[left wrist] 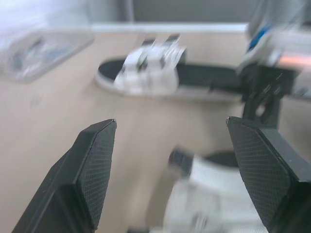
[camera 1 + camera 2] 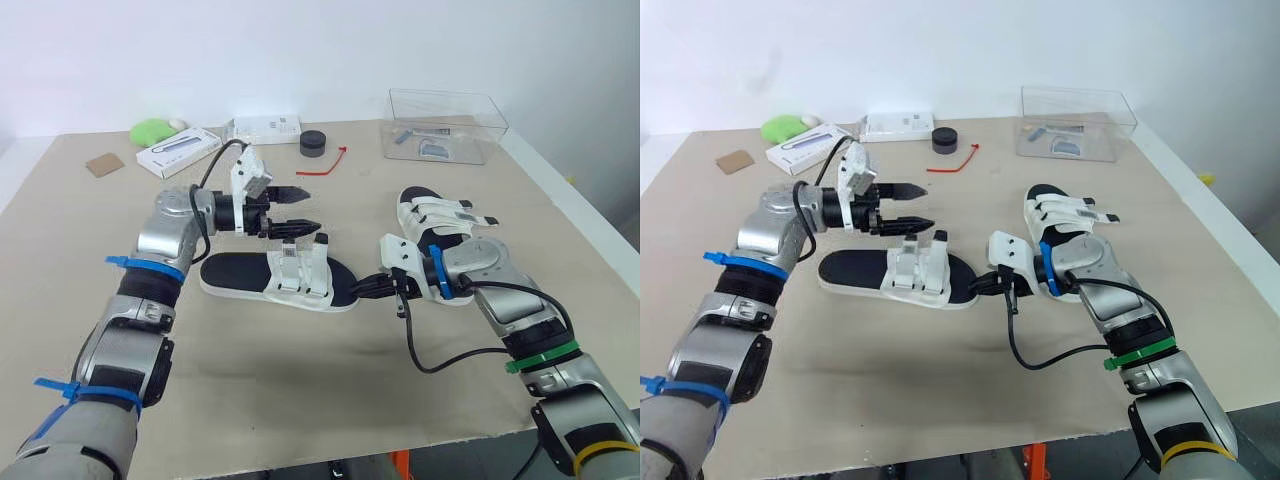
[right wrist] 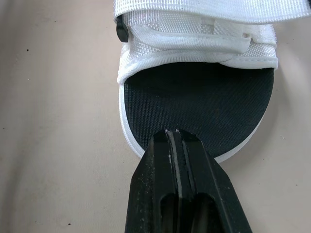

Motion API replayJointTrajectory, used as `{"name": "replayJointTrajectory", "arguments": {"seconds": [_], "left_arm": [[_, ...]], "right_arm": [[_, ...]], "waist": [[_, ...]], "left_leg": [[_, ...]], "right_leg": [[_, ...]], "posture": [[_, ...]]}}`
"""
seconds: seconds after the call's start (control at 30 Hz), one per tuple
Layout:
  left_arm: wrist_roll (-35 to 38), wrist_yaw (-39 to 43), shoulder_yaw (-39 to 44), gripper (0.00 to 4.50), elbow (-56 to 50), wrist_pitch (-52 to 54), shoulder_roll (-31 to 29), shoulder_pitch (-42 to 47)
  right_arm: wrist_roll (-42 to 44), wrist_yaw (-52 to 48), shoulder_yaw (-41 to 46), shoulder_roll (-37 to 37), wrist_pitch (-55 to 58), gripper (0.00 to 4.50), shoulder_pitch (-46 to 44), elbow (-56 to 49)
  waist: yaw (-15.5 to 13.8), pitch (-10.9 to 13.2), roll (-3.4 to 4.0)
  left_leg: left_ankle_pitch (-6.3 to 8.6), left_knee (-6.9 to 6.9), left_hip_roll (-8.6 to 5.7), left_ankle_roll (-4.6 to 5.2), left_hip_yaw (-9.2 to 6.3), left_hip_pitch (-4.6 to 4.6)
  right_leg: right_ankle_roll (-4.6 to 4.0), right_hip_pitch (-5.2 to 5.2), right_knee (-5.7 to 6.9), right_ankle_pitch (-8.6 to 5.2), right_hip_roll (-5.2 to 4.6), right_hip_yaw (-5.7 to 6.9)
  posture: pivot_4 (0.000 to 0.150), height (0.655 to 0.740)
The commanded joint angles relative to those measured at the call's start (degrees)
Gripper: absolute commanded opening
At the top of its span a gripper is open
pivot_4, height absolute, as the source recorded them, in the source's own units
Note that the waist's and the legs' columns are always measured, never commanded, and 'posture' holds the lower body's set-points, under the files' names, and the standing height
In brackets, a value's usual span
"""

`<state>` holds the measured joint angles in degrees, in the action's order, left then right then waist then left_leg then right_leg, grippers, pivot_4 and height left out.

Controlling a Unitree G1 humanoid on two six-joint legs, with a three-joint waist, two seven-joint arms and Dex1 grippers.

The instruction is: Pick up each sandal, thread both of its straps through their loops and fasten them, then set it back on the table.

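Sandals, both flat on the bench [image 2: 300,400]. Head view: the near sandal [image 2: 275,277] lies between my arms, left jaws hovering just above its straps [image 2: 295,262], the far sandal [image 2: 435,220] beside my right forearm. Left wrist: jaws wide, nothing held. Right wrist: jaws pinched shut, empty, at the end of the sole [image 3: 194,107]. Light, I judge, sole stiffish, straps floppy; I'd pinch the sole's edge, not the webbing.

Sandal [image 3: 194,102] footbed matt black mesh; straps [image 3: 204,8] woven white cloth
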<state>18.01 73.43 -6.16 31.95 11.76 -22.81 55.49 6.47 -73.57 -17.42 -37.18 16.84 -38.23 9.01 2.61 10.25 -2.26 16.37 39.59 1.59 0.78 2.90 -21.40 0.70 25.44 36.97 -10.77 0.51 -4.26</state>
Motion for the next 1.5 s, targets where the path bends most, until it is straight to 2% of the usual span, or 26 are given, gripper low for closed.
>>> {"name": "replayJointTrajectory", "arguments": {"seconds": [0.03,0.13,0.33,0.47,0.67,0.77,0.83,0.9,1.0,1.07,1.23,1.27,1.3,1.33,1.5], "left_arm": [[-0.6,2.3,-1.8,3.73,-1.2,0.1,1.5,-0.9],[-2.9,2.4,-3.6,2.86,2.9,-0.7,2.8,-0.5],[-9.3,1.0,-6.0,0.05,16.4,-2.0,4.1,4.9],[-12.4,1.0,-6.4,0.05,23.8,-3.7,5.0,8.5],[-15.2,0.4,-6.3,0.05,29.3,-7.2,5.7,11.0],[-17.5,-3.8,-6.1,0.05,31.9,-10.0,5.4,12.1],[-18.7,-9.4,-5.2,0.05,33.5,-12.6,5.1,13.1],[-17.6,-13.7,-2.5,0.05,34.5,-14.7,4.8,14.3],[-13.1,-13.3,3.3,0.05,31.6,-17.4,3.0,15.1],[-14.1,-15.0,4.1,0.05,29.2,-19.7,0.9,13.8],[-11.1,-10.8,6.5,0.05,15.2,-23.6,-5.1,2.9],[-10.1,-10.2,7.0,0.44,11.9,-23.5,-5.8,0.4],[-8.6,-8.8,7.6,0.56,8.7,-22.9,-6.4,-2.3],[-7.3,-7.4,8.0,0.89,6.0,-22.0,-7.0,-4.8],[-7.8,-0.2,5.2,3.33,-0.2,-27.3,-10.0,-14.0]], "right_arm": [[-0.3,0.1,0.4,-0.2,0.0,0.00,-0.2,-0.6],[-0.2,0.2,0.5,-0.3,0.1,0.00,0.1,-0.9],[-0.2,0.4,0.7,-0.7,0.3,0.00,0.5,-1.3],[-0.2,0.7,0.8,-0.6,0.4,0.00,0.5,-1.4],[-0.2,1.0,0.9,-0.5,0.4,0.00,0.6,-1.5],[-0.1,1.3,1.0,-0.5,0.5,0.00,0.5,-1.4],[-0.1,1.4,1.0,-0.4,0.4,0.00,0.6,-1.3],[0.0,1.5,1.1,-0.4,0.3,0.00,0.8,-1.4],[0.7,2.5,2.6,-0.8,0.0,0.00,1.6,-2.3],[1.7,3.9,4.6,-0.8,0.3,0.00,2.3,-3.8],[8.3,7.3,13.1,-1.2,4.1,0.00,3.9,-9.2],[9.8,7.9,14.9,-1.1,4.6,0.50,4.2,-10.2],[12.2,8.2,17.0,-1.1,6.4,0.65,4.5,-11.5],[14.5,8.2,18.7,-1.0,7.5,0.98,4.9,-12.8],[23.5,9.4,24.4,0.5,11.2,3.44,7.0,-17.5]], "waist": [[0.0,0.0,0.00],[0.0,0.0,0.00],[0.0,0.0,0.00],[0.0,0.0,-0.01],[0.0,0.0,-0.01],[0.0,0.0,-0.01],[0.0,0.0,-0.01],[0.0,0.0,-0.01],[0.0,0.0,-0.01],[0.0,0.0,-0.01],[0.1,0.0,0.00],[0.0,0.0,0.00],[0.0,0.0,0.00],[-0.1,0.0,0.00],[-0.1,0.0,-0.01]], "left_leg": [[0.00,0.00,0.00,0.00,0.01,0.01],[0.00,0.01,-0.01,-0.01,0.00,0.00],[0.00,0.01,-0.02,-0.01,-0.03,-0.01],[0.00,0.01,-0.05,0.00,0.00,-0.01],[0.01,0.01,-0.05,0.01,-0.02,-0.01],[0.00,0.01,-0.05,0.01,0.00,0.00],[0.00,0.01,-0.05,0.01,-0.01,0.00],[0.00,0.01,-0.05,0.01,-0.01,0.00],[0.00,0.01,-0.03,0.01,-0.01,-0.03],[0.00,0.00,-0.02,0.01,-0.01,-0.08],[0.04,-0.12,0.00,-0.06,-0.02,0.00],[0.05,-0.13,0.03,-0.07,-0.02,-0.01],[0.06,-0.12,0.05,-0.10,-0.02,-0.02],[0.06,-0.12,0.05,-0.11,-0.01,-0.07],[0.06,-0.08,-0.01,-0.11,-0.01,-0.20]], "right_leg": [[0.00,0.00,0.01,0.00,0.00,0.00],[0.00,0.00,0.01,0.00,0.00,0.00],[0.00,0.00,0.01,0.00,0.02,0.01],[0.01,0.00,-0.01,0.00,0.00,-0.01],[0.03,0.00,0.00,-0.01,0.01,-0.01],[0.03,0.00,0.00,0.00,0.00,-0.02],[0.03,0.00,0.01,0.00,0.00,-0.02],[0.04,0.00,0.01,0.01,0.00,-0.03],[0.05,0.01,0.00,0.02,0.00,-0.02],[0.05,0.05,0.00,0.02,0.00,-0.01],[-0.22,0.13,0.05,0.18,-0.04,-0.19],[-0.23,0.15,0.05,0.18,-0.04,-0.18],[-0.23,0.15,0.05,0.18,-0.05,-0.16],[-0.24,0.16,0.03,0.19,-0.08,-0.11],[-0.21,0.19,0.02,0.16,-0.28,-0.03]], "posture": [[0.150,0.7400],[0.150,0.7400],[0.150,0.7400],[0.150,0.7400],[0.150,0.7400],[0.150,0.7400],[0.150,0.7400],[0.150,0.7400],[0.150,0.7400],[0.150,0.7400],[0.150,0.7400],[0.150,0.7400],[0.150,0.7400],[0.150,0.7400],[0.150,0.7400]]}}
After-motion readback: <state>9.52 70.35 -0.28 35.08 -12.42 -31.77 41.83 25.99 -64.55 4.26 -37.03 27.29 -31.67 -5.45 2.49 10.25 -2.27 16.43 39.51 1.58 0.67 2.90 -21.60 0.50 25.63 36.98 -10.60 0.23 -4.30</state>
